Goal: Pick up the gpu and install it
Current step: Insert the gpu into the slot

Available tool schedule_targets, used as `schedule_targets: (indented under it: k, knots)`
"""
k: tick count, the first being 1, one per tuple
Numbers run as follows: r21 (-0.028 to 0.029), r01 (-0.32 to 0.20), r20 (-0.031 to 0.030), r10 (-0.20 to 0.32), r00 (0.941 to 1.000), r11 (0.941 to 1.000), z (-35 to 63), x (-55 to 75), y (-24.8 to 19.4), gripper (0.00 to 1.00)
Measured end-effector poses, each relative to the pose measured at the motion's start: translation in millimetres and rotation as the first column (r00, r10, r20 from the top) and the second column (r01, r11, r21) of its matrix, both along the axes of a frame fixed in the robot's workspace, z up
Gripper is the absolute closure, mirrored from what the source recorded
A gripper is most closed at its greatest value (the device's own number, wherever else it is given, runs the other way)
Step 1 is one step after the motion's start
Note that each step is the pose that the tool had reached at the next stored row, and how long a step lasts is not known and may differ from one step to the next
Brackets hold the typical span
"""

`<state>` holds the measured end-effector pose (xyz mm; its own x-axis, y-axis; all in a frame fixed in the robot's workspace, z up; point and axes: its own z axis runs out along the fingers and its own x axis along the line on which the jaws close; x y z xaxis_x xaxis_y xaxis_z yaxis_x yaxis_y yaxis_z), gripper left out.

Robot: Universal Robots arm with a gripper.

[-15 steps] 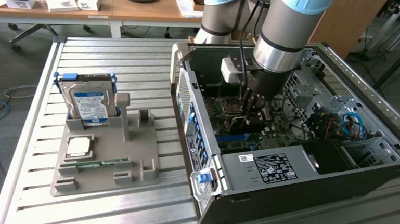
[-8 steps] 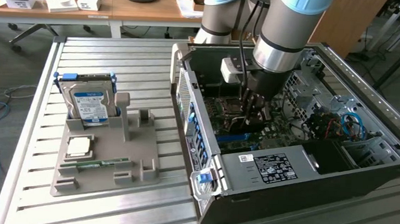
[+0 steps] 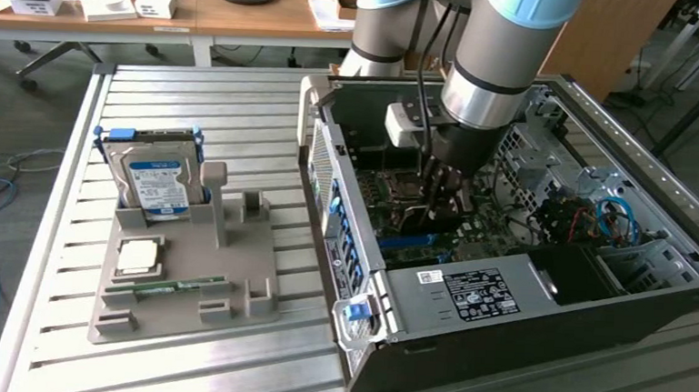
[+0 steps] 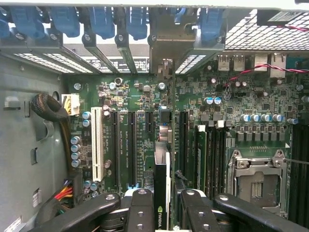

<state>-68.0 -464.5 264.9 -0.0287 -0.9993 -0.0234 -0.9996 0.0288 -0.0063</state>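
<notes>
— While the arm (image 3: 505,41) reaches down into the open computer case (image 3: 474,349) on the table (image 3: 210,96), what does the hand (image 3: 441,188) grip?
— Its black fingers (image 4: 142,208) are clamped on the gpu (image 4: 160,179), one on each face, the card seen edge-on between them.
— And where does the card sit?
— Inside the case, upright over the green motherboard (image 4: 135,121), lined up among the long black slots, between the white slot (image 4: 96,145) and the processor socket (image 4: 256,181). Whether it is seated, I cannot tell.
— Anything outside?
— A hard drive (image 3: 156,180) stands in the grey holder (image 3: 185,309), well apart, toward the exterior view's left, with a memory stick (image 3: 174,287) standing on edge in the holder's slots.
</notes>
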Motion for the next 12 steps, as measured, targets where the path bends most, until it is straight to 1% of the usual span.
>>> schedule_targets:
  k: [12]
  knots:
    - [0.0000,-0.001,0.0000,0.001,1.0000,1.0000,-5.1,0.0,0.0,0.74]
